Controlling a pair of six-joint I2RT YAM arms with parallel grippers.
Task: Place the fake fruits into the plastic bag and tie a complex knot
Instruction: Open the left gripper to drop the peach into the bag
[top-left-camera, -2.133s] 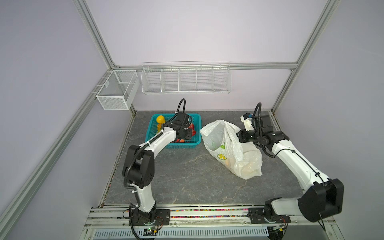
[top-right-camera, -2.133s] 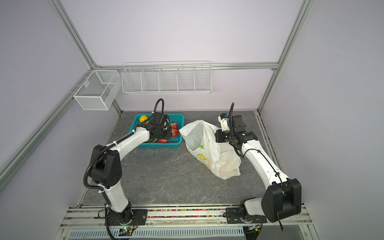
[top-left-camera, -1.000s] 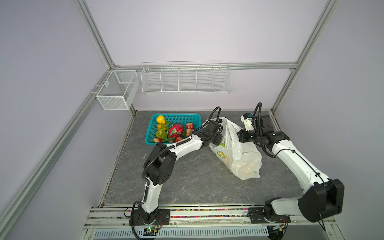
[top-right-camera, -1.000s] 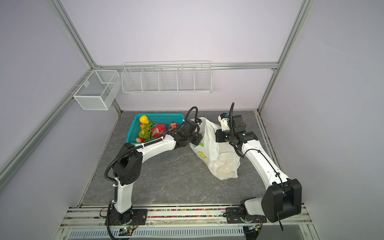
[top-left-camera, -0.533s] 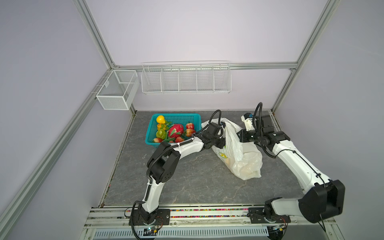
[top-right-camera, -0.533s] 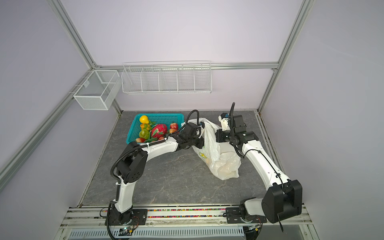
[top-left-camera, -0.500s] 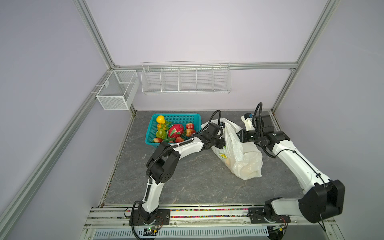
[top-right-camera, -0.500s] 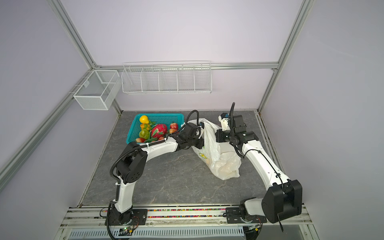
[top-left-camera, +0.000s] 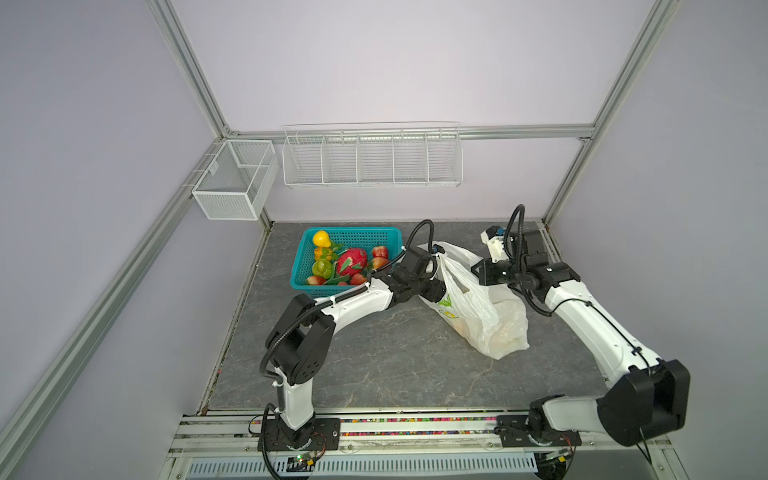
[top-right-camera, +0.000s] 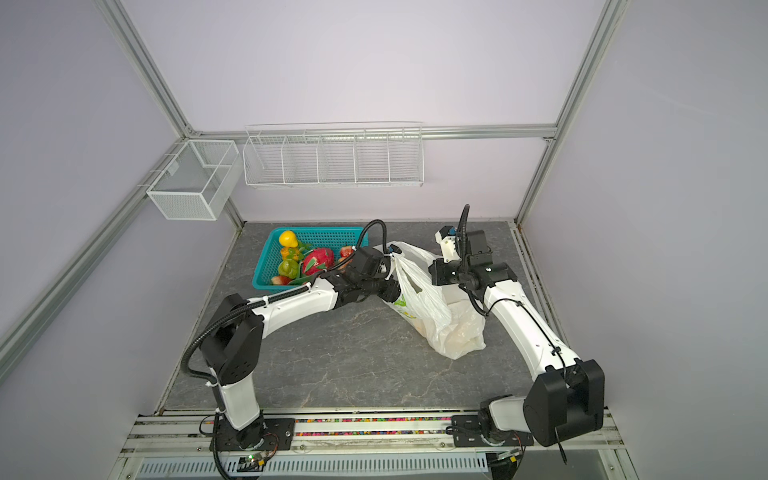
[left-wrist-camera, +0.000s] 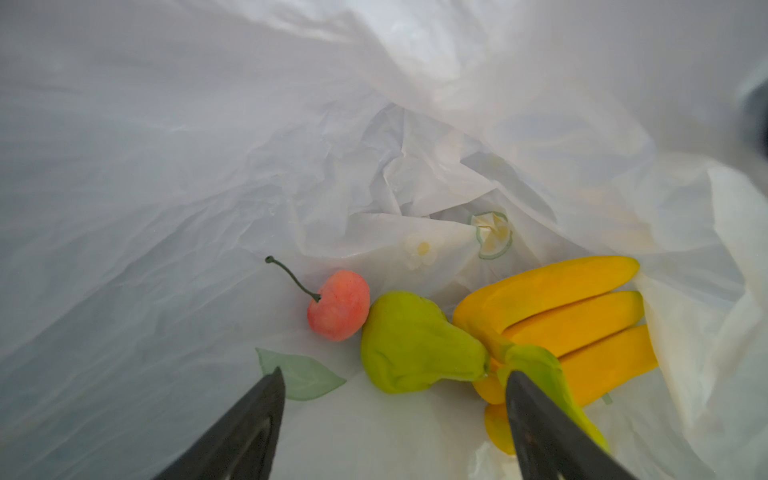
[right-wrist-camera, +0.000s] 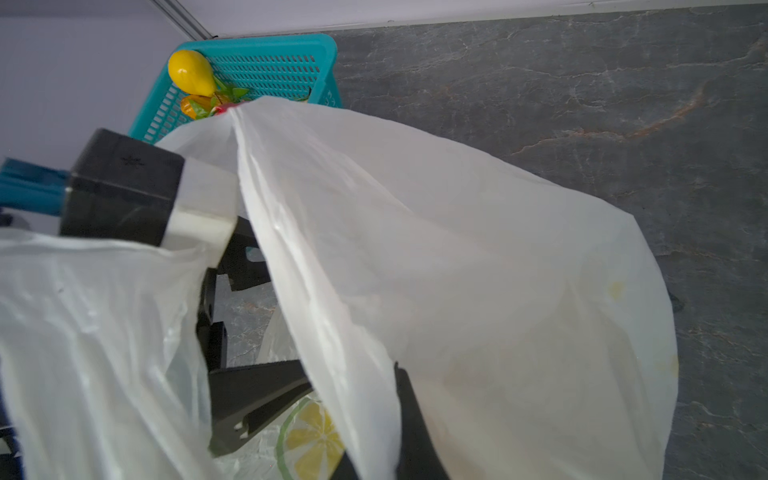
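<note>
**Loading the plastic bag (top-left-camera: 490, 316)**

We see left gripper (left-wrist-camera: 395, 376) inside it, fingers apart, near green pear (left-wrist-camera: 411, 343), cherry (left-wrist-camera: 338, 305), bananas (left-wrist-camera: 573, 328). Right gripper (right-wrist-camera: 353, 374) clamped on bag rim. Dragon fruit (top-left-camera: 351, 262) sits in teal basket (top-left-camera: 353, 239) nearby.

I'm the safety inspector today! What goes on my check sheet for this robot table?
Surface: grey marbled tabletop, no spills seen.
Job's things: translucent white lemon-print plastic bag holds yellow plastic bananas, green plastic pear, small pink-red fruit; pink dragon fruit waits in teal plastic lattice basket.
Clutter: nothing seen.
Grippers: left gripper open inside the bag, empty; right gripper shut on the bag's edge.
Cables: black cable loop arches over each wrist.
Surroundings: white wire shelf, white mesh box on the walls.
</note>
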